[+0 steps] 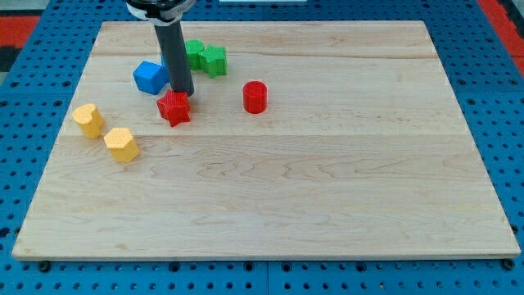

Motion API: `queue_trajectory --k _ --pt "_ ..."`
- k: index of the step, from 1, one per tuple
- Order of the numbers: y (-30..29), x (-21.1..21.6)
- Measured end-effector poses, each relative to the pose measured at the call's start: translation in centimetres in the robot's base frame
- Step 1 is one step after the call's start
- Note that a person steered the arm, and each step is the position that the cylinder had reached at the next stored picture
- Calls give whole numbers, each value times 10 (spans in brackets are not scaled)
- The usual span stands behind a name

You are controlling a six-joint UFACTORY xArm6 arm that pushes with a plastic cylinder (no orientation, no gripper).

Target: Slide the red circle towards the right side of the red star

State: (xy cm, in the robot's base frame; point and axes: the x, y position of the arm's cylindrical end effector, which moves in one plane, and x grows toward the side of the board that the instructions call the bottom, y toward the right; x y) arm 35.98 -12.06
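The red circle (255, 97) stands on the wooden board (327, 188), upper middle. The red star (173, 107) lies well to its left, with a clear gap between them. My tip (182, 92) touches the board just above and right of the red star, at its upper edge. The rod rises toward the view's top and hides part of a blue block behind it.
A blue block (150, 77) lies left of the rod. A green circle (195, 53) and a green star (214, 60) sit together at the view's top. Two yellow blocks (88, 120) (121, 144) lie at the left.
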Motion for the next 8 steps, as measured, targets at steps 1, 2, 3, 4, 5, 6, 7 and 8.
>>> queue_trajectory --k 1,2,3,4,5,6,7,8 --pt "3 -6" --pt "65 -8" --pt "139 -8" --pt "170 -2" --pt "172 12" --pt "167 6" --pt "153 -17" --pt "150 -42"
